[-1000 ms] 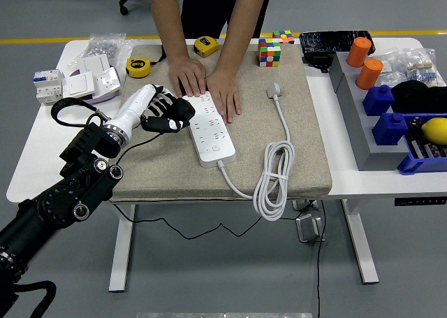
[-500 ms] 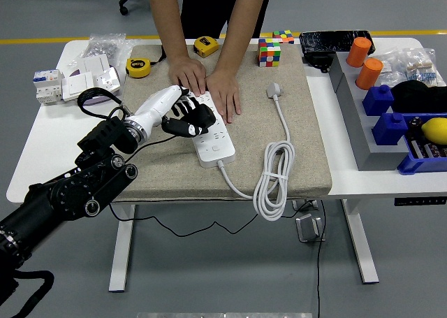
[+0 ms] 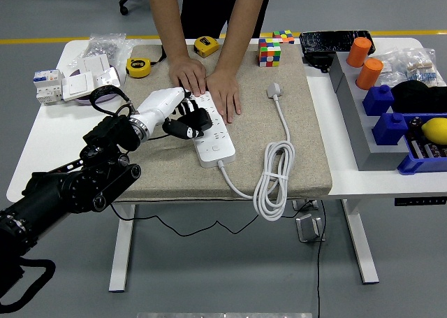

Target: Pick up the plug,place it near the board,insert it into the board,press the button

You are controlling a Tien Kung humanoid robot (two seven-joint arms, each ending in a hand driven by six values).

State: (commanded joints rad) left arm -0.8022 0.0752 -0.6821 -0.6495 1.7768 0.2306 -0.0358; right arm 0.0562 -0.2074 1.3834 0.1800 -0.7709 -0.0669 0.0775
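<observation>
Your left hand [image 3: 187, 119] sits over the board [image 3: 209, 126] mid-mat, fingers curled, holding the black plug. The plug [image 3: 274, 90] is at the board (light, rigid, on a stiff springy cable). Pinch its body, not the cord. A person's hands [image 3: 225, 94] steady the board.

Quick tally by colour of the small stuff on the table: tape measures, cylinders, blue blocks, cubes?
Yellow tape measures: 2
Orange cylinders: 2
Blue plastic blocks: 2
Multicoloured puzzle cubes: 2
Total: 8
</observation>
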